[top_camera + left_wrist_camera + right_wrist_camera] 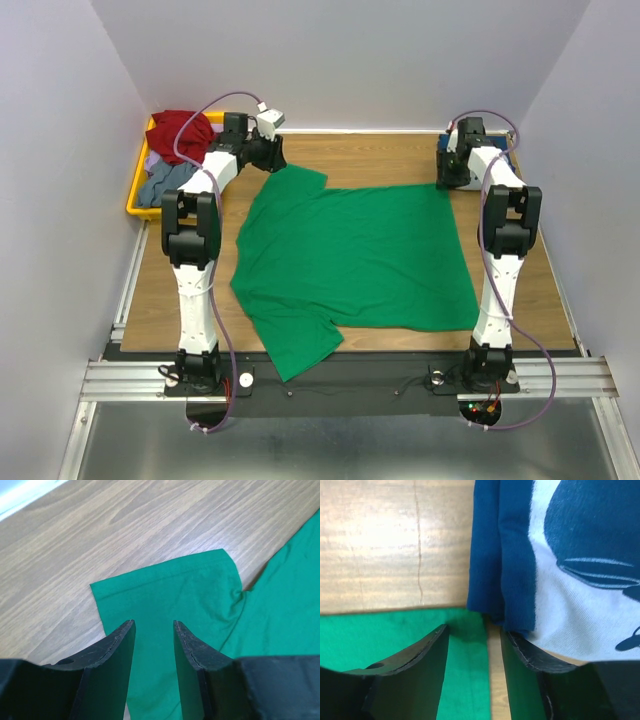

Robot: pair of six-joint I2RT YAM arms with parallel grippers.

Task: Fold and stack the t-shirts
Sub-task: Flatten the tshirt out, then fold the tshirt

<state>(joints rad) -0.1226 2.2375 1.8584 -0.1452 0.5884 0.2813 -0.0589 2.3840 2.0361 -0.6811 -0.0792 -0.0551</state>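
A plain bright green t-shirt [350,255] lies spread flat on the wooden table, neck to the left, one sleeve at the far left and one hanging over the near edge. My left gripper [272,155] is open over the far sleeve [170,590], its jaws empty. My right gripper [450,172] is open over the shirt's far right hem corner [465,665], empty. A folded navy blue t-shirt with a white cartoon print [560,565] lies right behind that corner, mostly hidden by the right arm in the top view.
A yellow bin [140,190] with red, grey and other clothes stands at the far left of the table [380,150]. White walls close in the back and both sides. A black strip and metal rails run along the near edge.
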